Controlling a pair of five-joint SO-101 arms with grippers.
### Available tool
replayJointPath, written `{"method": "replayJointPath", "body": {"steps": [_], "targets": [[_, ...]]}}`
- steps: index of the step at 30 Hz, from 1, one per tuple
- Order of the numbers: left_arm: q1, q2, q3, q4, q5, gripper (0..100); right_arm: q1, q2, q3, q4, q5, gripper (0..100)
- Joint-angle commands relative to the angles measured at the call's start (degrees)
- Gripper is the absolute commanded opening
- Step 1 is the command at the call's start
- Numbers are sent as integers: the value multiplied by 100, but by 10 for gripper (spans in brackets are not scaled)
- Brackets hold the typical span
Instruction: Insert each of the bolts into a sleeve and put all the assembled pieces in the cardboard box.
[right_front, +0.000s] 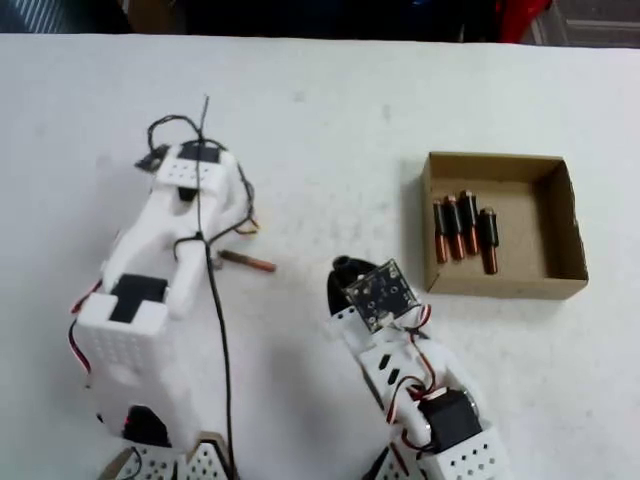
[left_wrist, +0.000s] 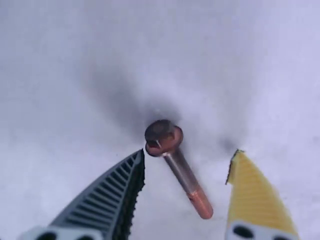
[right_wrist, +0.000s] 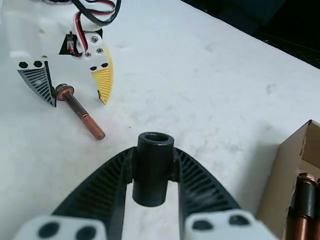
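A copper bolt (left_wrist: 178, 166) lies flat on the white table (right_front: 320, 110), between the grey and yellow fingers of my left gripper (left_wrist: 187, 155), which stands open around it without touching. The same bolt (right_front: 247, 262) shows beside the left arm in the high view, and farther off as bolt (right_wrist: 80, 113) in the right wrist view. My right gripper (right_wrist: 152, 172) is shut on a black sleeve (right_wrist: 152, 145), held upright with its bore facing up, a short way from the bolt's threaded end. The sleeve (right_front: 345, 268) sits left of the cardboard box (right_front: 555, 215).
The cardboard box holds several assembled bolt-and-sleeve pieces (right_front: 464, 232) lying side by side; its corner (right_wrist: 300, 160) rises close to the right gripper. Black cables (right_front: 215, 310) trail over the left arm. Bare table stretches behind both arms.
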Motion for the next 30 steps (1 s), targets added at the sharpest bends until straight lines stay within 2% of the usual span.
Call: {"method": "replayJointPath", "body": {"steps": [1, 11, 22, 30], "targets": [[-180, -312, -9, -167, 79, 249, 48, -84, -26, -127, -9, 17], [-154, 136, -35, -633, 79, 146, 48, -84, -26, -119, -9, 17], [-180, 382, -352, -607, 35, 43, 48, -84, -26, -119, -9, 17], [-171, 400, -343, -607, -1029, 38, 48, -84, -26, -119, -9, 17]]}}
